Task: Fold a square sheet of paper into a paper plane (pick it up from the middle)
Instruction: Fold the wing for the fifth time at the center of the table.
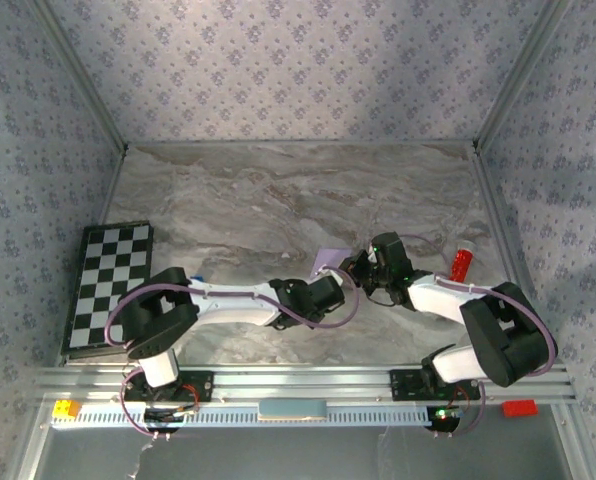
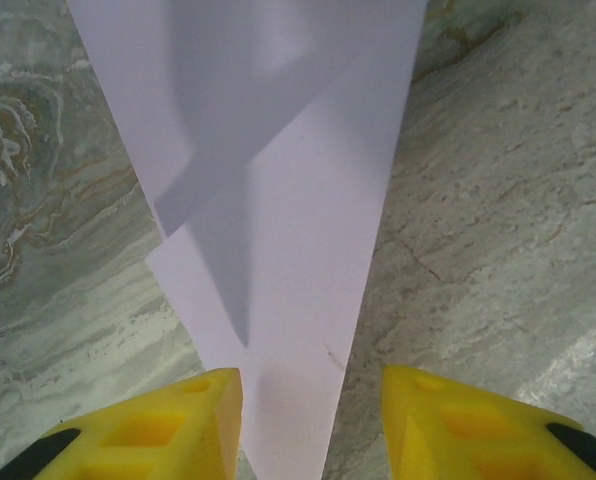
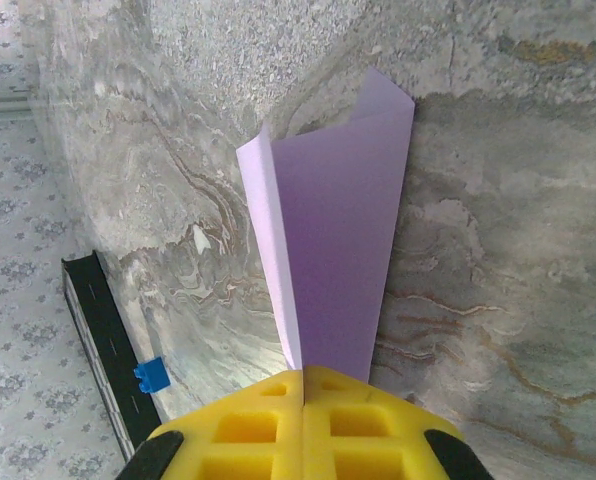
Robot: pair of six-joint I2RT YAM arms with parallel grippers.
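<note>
My right gripper (image 3: 304, 385) was pressed shut on the narrow tip of the pale lilac folded paper plane (image 3: 338, 230), which lay mid-frame in the top view on the grey marble table (image 1: 278, 200), between my wrists. My left gripper (image 2: 313, 392) was spread, its yellow fingers (image 2: 178, 430) either side of the paper's narrowing end. I judged it should close squarely along the centre crease while the right held firm, so the fold set without skewing.
</note>
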